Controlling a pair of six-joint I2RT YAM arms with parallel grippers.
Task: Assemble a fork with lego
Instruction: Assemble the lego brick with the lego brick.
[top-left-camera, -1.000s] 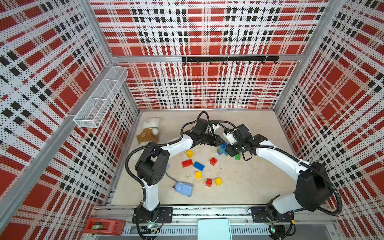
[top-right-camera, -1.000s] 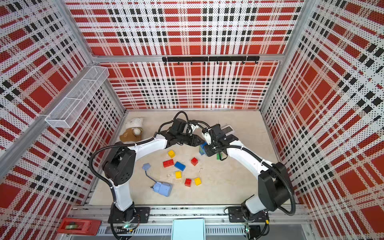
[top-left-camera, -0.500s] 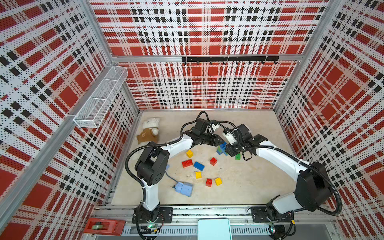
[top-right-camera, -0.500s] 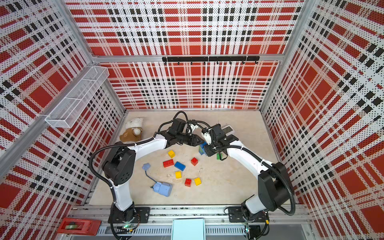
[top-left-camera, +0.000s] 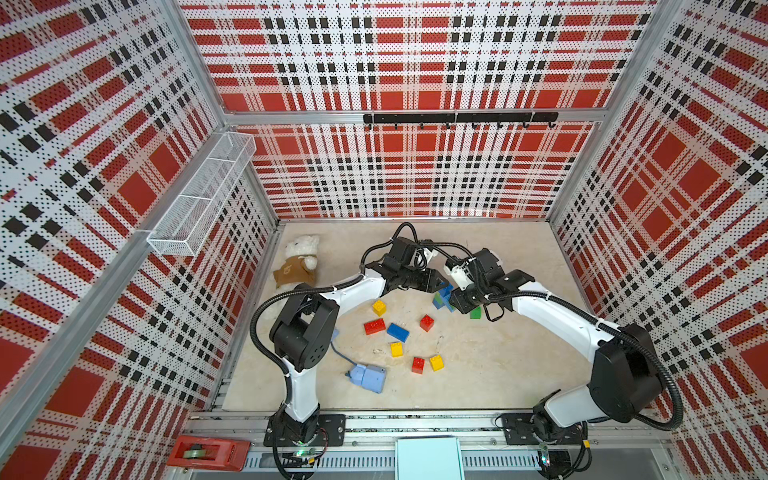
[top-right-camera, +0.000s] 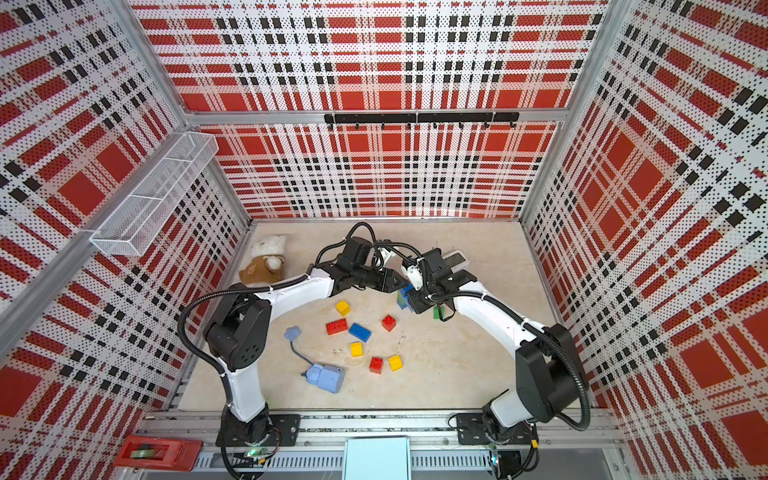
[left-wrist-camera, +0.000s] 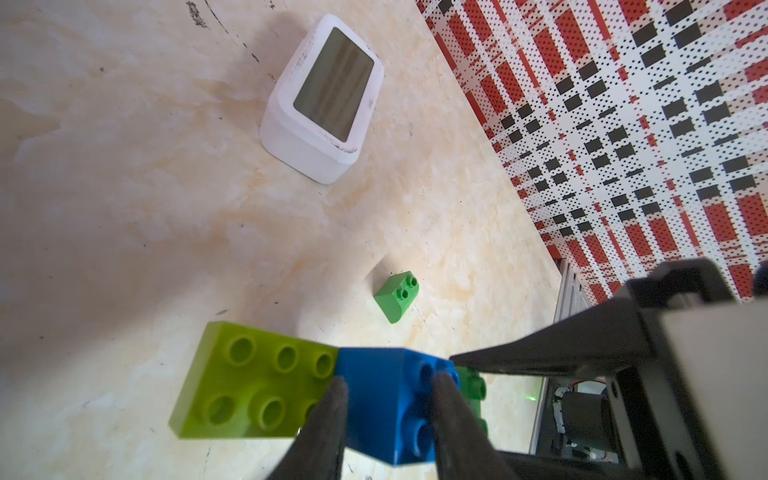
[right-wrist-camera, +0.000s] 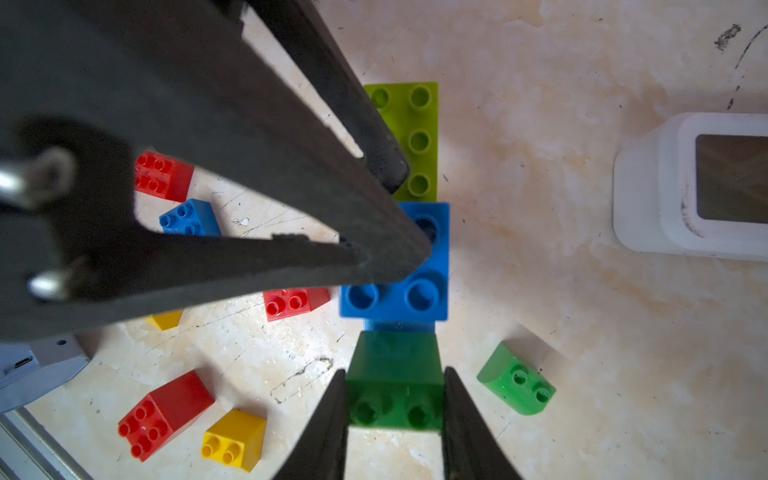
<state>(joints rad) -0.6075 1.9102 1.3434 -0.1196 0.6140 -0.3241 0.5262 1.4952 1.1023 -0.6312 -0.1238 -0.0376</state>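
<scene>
1. grippers meet toward the back of the table (top-left-camera: 478, 374) in both top views. left gripper (top-left-camera: 437, 286) and right gripper (top-left-camera: 456, 298) converge on one small lego assembly (top-left-camera: 443, 296), apparently so that each end is braced while pieces are pressed together. spare bricks (top-right-camera: 360, 332) lie scattered nearer the arm bases, well apart from the join. the arms cover most of the assembly, and jaw states cannot be read here.
2. left wrist view: left gripper (left-wrist-camera: 392, 415) is clamped across the blue brick (left-wrist-camera: 386, 395), one finger on each side face. lime plate (left-wrist-camera: 253, 386) juts from one side. dark green brick (left-wrist-camera: 471, 388) shows on the opposite side, largely hidden by the right gripper's body. loose green brick (left-wrist-camera: 397, 301) and white display unit (left-wrist-camera: 324, 99) lie apart. whether the assembly rests on the table is unclear.
3. right wrist view: right gripper (right-wrist-camera: 395, 424) is pinched on the dark green brick, which lines up with the blue brick and lime plate in a straight row, judged to be the fork's handle. holding the end piece suits pushing it home. the left gripper's body blocks part of the row, so whether the joint is seated cannot be told.
</scene>
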